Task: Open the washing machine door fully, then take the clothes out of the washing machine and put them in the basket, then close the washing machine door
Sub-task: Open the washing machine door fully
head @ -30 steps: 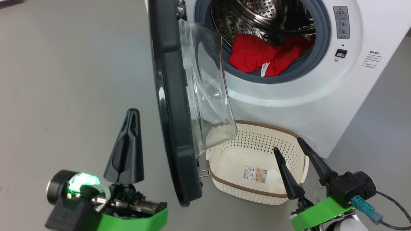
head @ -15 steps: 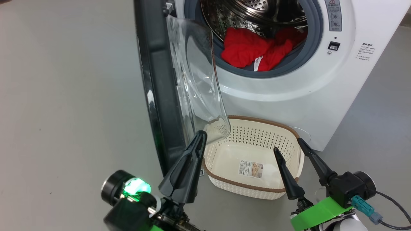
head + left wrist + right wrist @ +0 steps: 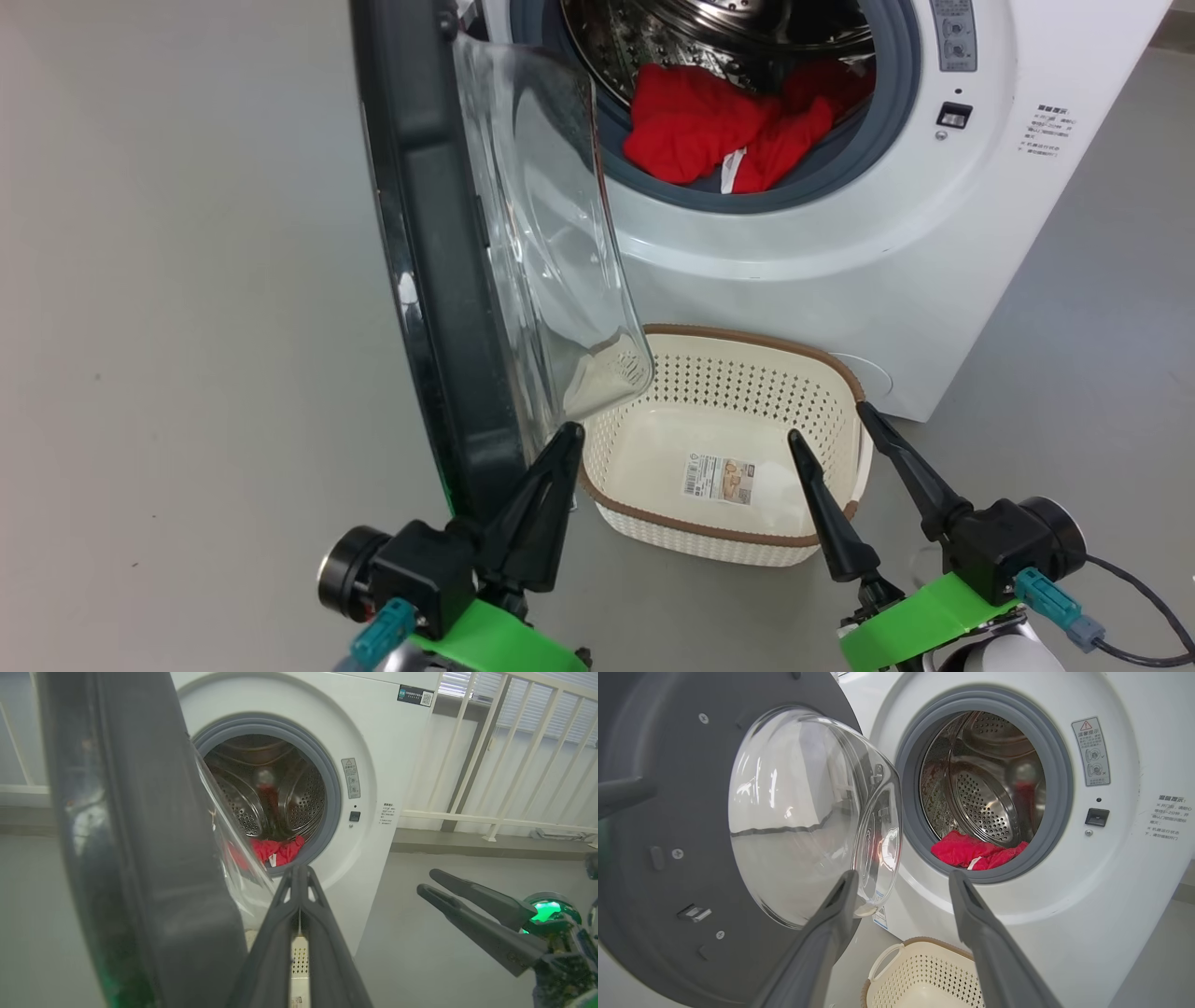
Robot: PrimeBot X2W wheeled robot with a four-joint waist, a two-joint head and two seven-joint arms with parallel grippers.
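The washing machine door [image 3: 420, 280] stands edge-on to me, swung out, with its glass bowl [image 3: 541, 233] facing the washing machine [image 3: 840, 243]. Red clothes [image 3: 709, 131] lie at the drum's front lip. The basket [image 3: 747, 345] sits on the floor below the opening, with just a paper label on its floor. My left gripper [image 3: 568, 431] is shut and holds nothing, at the door's lower edge on its inner side, tip beside the glass; I cannot tell if it touches. In the left wrist view the door [image 3: 140, 858] is just left of the fingers. My right gripper [image 3: 827, 421] hangs open over the basket's right end.
Grey floor spreads left of the door and right of the machine. A white railing [image 3: 490, 765] runs behind the machine on its right. A cable [image 3: 1139, 597] trails from my right wrist. The right wrist view shows the basket [image 3: 924, 966] below my open fingers.
My left gripper has swung right, from the door's outer side to its lower edge near the basket. The head camera has shifted, sliding the scene left and up. The right gripper stayed put.
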